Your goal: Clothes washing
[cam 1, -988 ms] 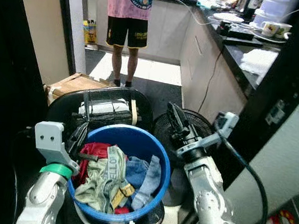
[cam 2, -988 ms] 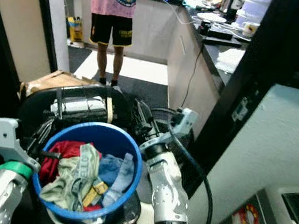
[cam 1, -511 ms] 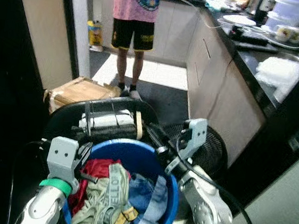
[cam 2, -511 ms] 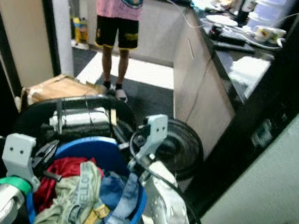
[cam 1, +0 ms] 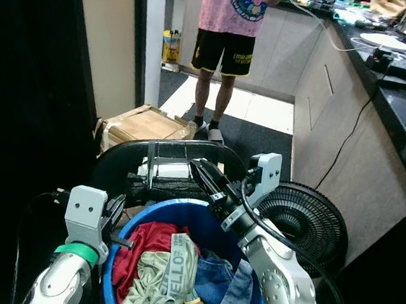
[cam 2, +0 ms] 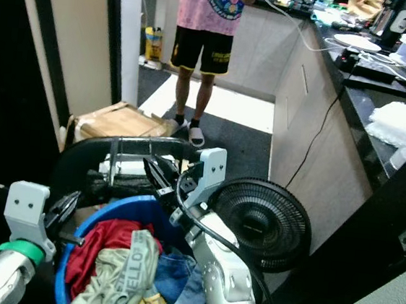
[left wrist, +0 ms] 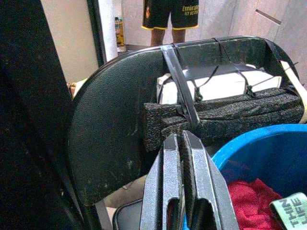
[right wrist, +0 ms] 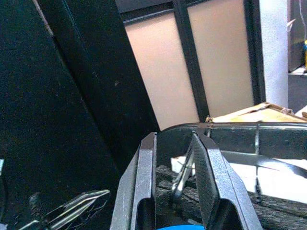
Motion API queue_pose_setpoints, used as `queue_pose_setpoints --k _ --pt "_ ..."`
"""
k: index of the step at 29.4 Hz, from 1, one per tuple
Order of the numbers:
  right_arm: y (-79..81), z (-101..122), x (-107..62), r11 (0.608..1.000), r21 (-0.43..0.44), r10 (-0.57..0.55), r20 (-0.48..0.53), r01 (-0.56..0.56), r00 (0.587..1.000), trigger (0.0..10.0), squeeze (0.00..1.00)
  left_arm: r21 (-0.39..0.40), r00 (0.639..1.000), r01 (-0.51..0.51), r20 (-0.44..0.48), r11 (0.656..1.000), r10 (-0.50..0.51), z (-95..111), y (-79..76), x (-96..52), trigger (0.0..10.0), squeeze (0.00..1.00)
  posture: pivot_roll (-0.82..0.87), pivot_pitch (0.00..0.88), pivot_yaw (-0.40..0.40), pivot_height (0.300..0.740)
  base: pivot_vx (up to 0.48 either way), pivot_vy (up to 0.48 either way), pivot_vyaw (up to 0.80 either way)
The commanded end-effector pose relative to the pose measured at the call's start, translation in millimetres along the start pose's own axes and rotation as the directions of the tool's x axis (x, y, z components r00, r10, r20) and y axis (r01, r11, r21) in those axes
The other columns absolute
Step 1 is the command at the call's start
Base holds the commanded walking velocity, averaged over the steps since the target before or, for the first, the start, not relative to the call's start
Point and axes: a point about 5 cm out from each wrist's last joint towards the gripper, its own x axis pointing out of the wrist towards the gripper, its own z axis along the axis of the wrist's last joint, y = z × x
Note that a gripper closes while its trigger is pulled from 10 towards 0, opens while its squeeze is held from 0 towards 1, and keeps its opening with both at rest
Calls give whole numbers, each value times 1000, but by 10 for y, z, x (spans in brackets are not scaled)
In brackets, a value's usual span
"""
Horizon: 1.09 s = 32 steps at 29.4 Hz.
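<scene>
1. Nearest to us stood the blue bucket, its lower part cut off by the frame's bottom edge, so we could not see what it rested on. It held the clothes: a red garment, a pale green piece with a lettered band, and blue denim, all piled together; how many items lay beneath we could not tell.

2. Our left gripper sat at the bucket's left rim. In the left wrist view its fingers were pressed nearly together with only a thin slit between them and nothing held; whether the tips touched the rim was hard to judge.

3. Our right gripper reached over the bucket's far rim. In the right wrist view its fingers stood apart with a clear gap, grasping nothing. The tips themselves blended into the dark chair behind them.

4. Just behind the bucket was a black chair back with a white bundle and dark foam strapped to it; the seat was hidden by the bucket.

5. To the right stood a black fan, its base concealed behind our right arm.

6. Farther off lay a cardboard box on the floor.

7. Beyond it a person in a pink shirt and black shorts stood by the counter, cut off above the chest.
</scene>
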Motion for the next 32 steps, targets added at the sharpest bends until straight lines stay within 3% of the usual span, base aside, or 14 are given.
queue_pose_setpoints --k 1,7,9,10,11,14,15,16,17,20,21,32 --pt "-14 36 -3 1000 1 -9 15 9 1000 10000 0 -5 1000 2 -31 1000 -2 -62 -8 -30 10000 0 13 25 2 740 0 0 0" --pt "-50 28 -7 999 16 -37 -9 37 999 10000 0 16 999 13 -45 1000 -12 -99 -6 -66 10000 0 16 26 0 740 0 0 0" --pt "-73 -82 -19 999 -34 -44 -115 40 992 10000 0 26 998 27 -50 999 -25 -114 -15 -80 10000 0 14 28 1 740 0 0 0" --pt "-73 -82 -19 999 -34 -44 -115 40 992 10000 0 26 998 27 -50 999 -25 -114 -15 -80 10000 0 14 28 1 740 0 0 0" --pt "-91 -194 -40 997 -72 -43 -207 29 977 10000 0 33 998 38 -52 999 -36 -121 -24 -87 10000 0 14 28 1 740 0 0 0" --pt "-134 -316 -68 997 -74 -58 -289 38 955 10000 0 43 997 49 -58 998 -47 -131 -35 -93 10000 0 9 32 5 740 0 0 0" --pt "-176 -419 -77 998 -41 -66 -336 56 939 10000 557 49 996 57 -71 997 -53 -148 -40 -98 10000 0 4 37 8 740 0 0 0" --pt "-176 -419 -77 998 -41 -66 -336 56 939 10000 557 49 996 57 -71 997 -53 -148 -40 -98 10000 0 4 37 8 740 0 0 0" --pt "-202 -519 -73 998 -4 -55 -376 58 925 10000 1000 57 995 62 -82 996 -57 -167 -39 -104 10000 0 2 43 12 740 0 0 0" --pt "-203 -617 -53 998 30 -31 -416 48 909 10000 1000 70 994 66 -95 995 -59 -182 -27 -112 10000 0 1 58 20 740 0 0 0" --pt "-164 -741 8 996 89 27 -462 16 887 10000 1000 83 992 69 -113 994 -60 -199 10 -139 10000 0 1 68 23 740 0 0 0" --pt "-63 -784 224 983 171 141 -516 -61 845 10000 1000 108 988 74 -141 991 -59 -175 133 -226 10000 0 10 137 49 740 0 0 0"
